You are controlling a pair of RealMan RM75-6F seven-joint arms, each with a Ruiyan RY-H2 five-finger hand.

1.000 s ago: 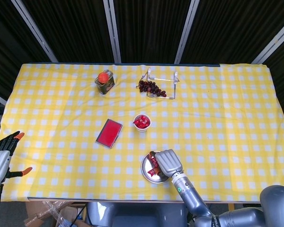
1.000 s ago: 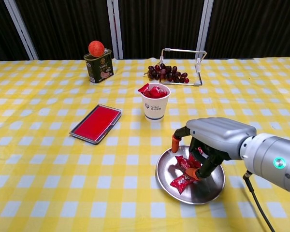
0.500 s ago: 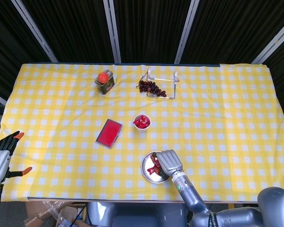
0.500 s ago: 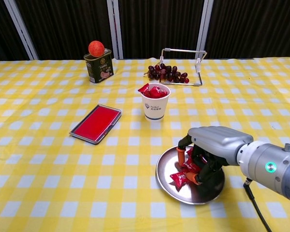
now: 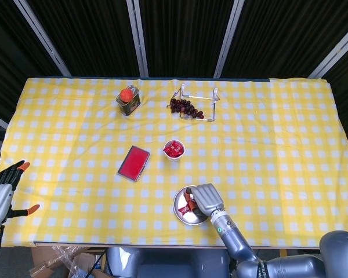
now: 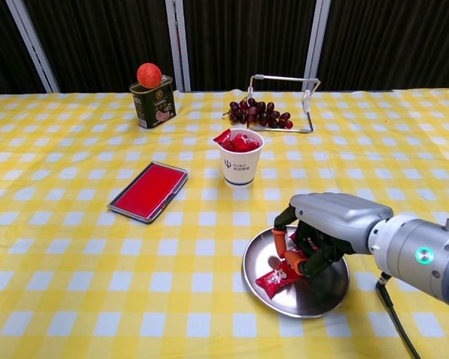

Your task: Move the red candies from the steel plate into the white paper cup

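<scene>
Red candies (image 6: 275, 278) lie on the steel plate (image 6: 314, 295), just short of the white paper cup (image 6: 239, 166), right hand (image 6: 325, 224) curled over them mid-pickup, grasp unconfirmed; next likely lift toward cup; left hand (image 5: 1, 194) released, well off.

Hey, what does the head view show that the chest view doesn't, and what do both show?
Only the head view shows the left hand, fingers apart, holding nothing, off the table's near left corner.

Only the chest view shows the right hand's fingers curled around a red candy on the steel plate, and the print on the white paper cup.

Both show the right hand, plate, candy-filled cup, red case, tin and grapes.
</scene>
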